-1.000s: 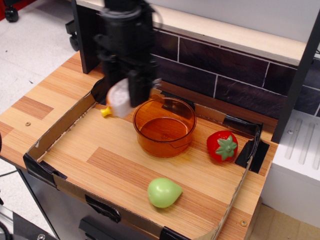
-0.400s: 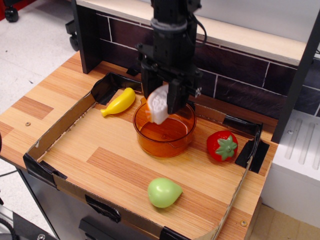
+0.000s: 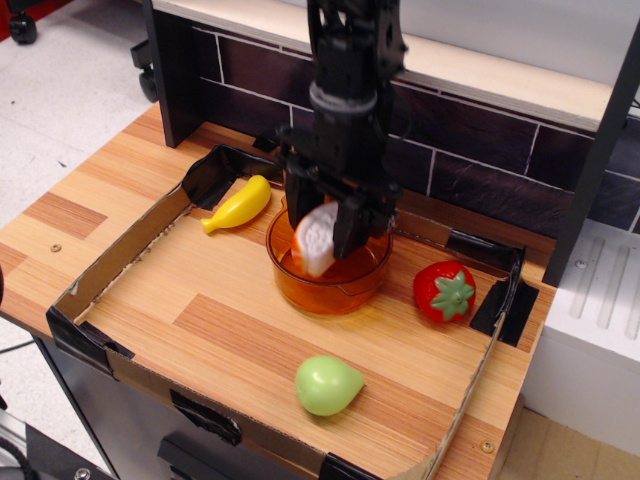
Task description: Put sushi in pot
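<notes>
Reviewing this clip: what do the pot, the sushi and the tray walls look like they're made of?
Pot: transparent orange plastic, glossy; the wood grain shows through its wall.
Sushi, held in the pincer: white, matte, with a bumpy rice-like surface; probably molded plastic or rubber, though the frame doesn't settle which.
Tray walls: brown cardboard with a raw edge, joined by black tape at the corners.

Glossy see-through plastic pot (image 3: 345,290) on smooth wood-grain tray (image 3: 220,320) edged in cardboard.
</notes>
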